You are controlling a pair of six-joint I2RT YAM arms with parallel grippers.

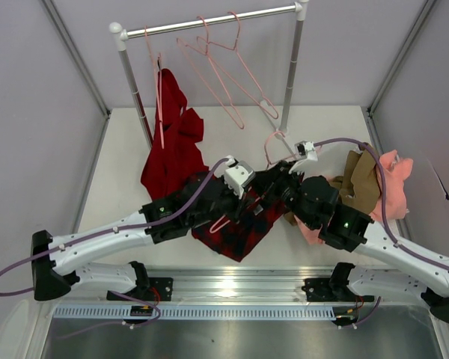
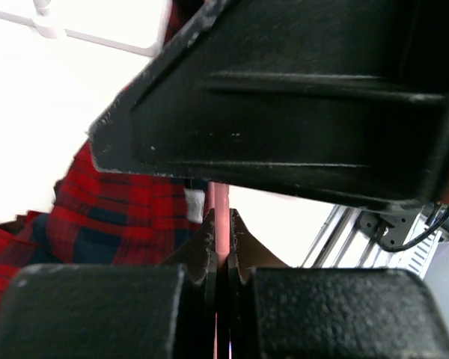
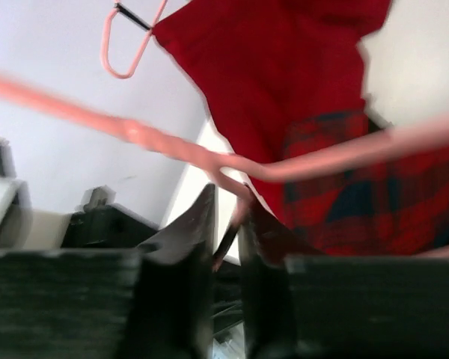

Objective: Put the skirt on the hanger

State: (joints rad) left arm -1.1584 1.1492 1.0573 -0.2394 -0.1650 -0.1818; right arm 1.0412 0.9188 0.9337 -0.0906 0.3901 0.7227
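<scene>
Left gripper (image 2: 218,228) is clenched on the hanger (image 2: 218,196), on its thin bar. Right gripper (image 3: 228,213) pinches its bend by the hook. The hanger's length runs between both grippers. The skirt (image 1: 238,235) lies bunched under the hanger, nearer the left gripper.

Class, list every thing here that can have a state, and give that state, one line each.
skirt, crumpled on the table, not hung.
hanger, off the rail, clamped by the left gripper.
left gripper, shut on the hanger.
right gripper, jaws nearly together at the hanger's wire; grip unclear.
red top, hanging from the rail.
spare hangers, empty on the rail.
tan and pink clothes, piled.
</scene>
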